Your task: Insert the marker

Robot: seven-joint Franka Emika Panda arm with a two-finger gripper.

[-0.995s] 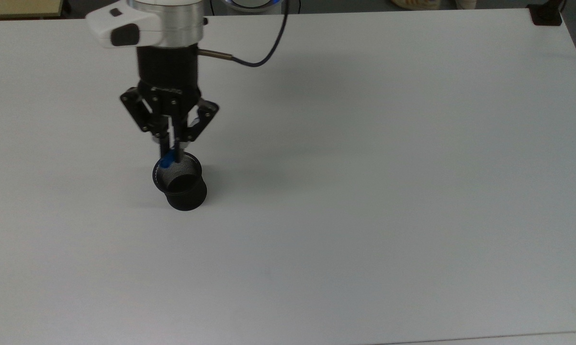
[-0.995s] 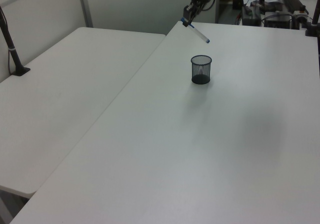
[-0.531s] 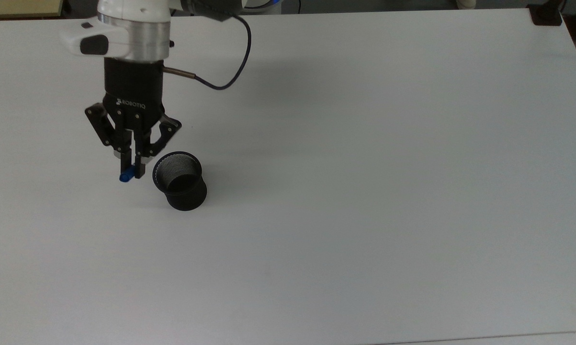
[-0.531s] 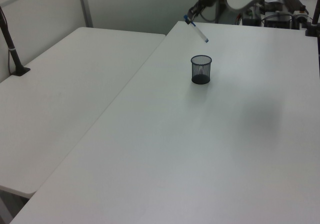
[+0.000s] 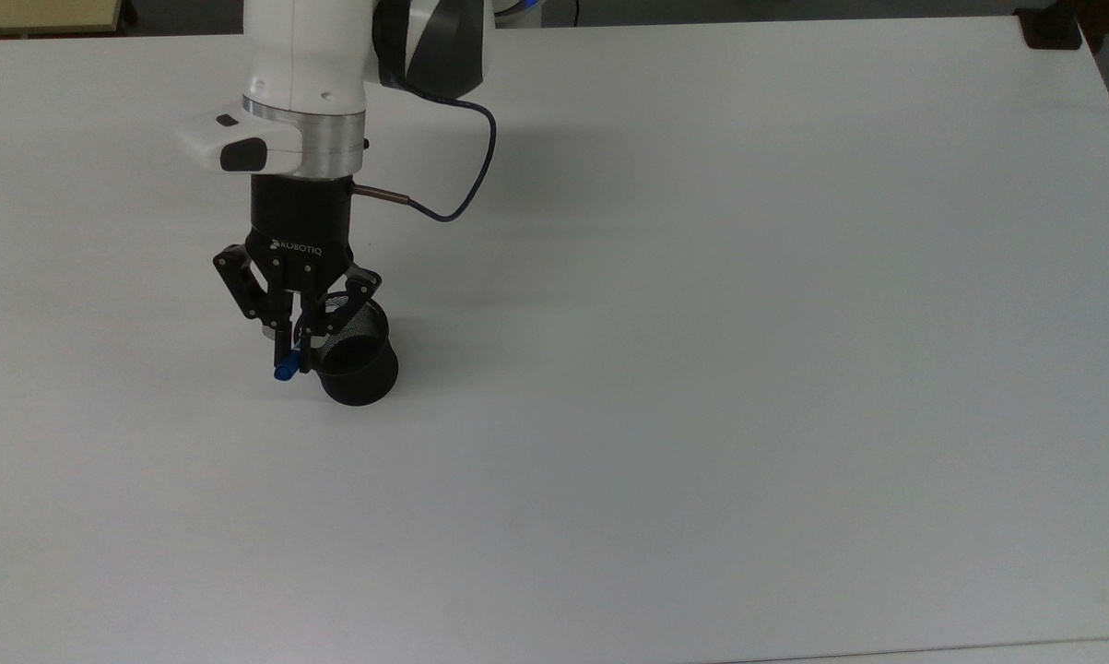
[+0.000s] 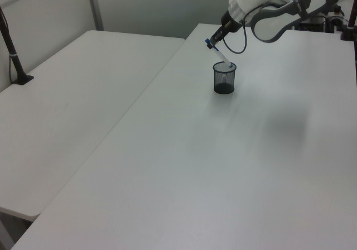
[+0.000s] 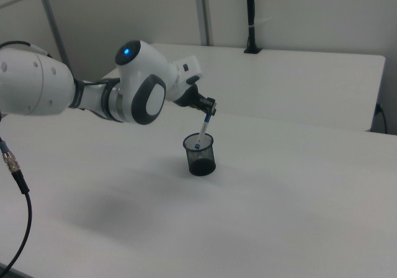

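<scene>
Marker (image 7: 202, 132): slim white barrel, blue cap at the top end, blue tip at the bottom; in the top view the blue cap (image 5: 285, 372) pokes out beside the fingers.
Marker pose: tilted, cap end high, tip end low and at the cup's mouth; the right view shows the tip just inside the rim.
Marker in left view (image 6: 219, 55): slants from the hand down to the cup's rim.
Hand (image 5: 297, 355): black, two fingers clamped on the marker near its cap end, held above the cup.
Hand in right view (image 7: 208, 108): straight above the cup.
Cup (image 5: 359, 361): black mesh, round, upright, open top, standing on the desk.
Cup in other views: (image 6: 224, 77), (image 7: 200, 154).
Arm (image 7: 93, 89): white with dark joints, a dark cable looping off the wrist.
Desk (image 5: 701, 369): plain white; the cup stands toward the top view's left edge, well apart from the other edges.
Second desk (image 6: 67, 110): white, butted against the first along the left view's left.
</scene>
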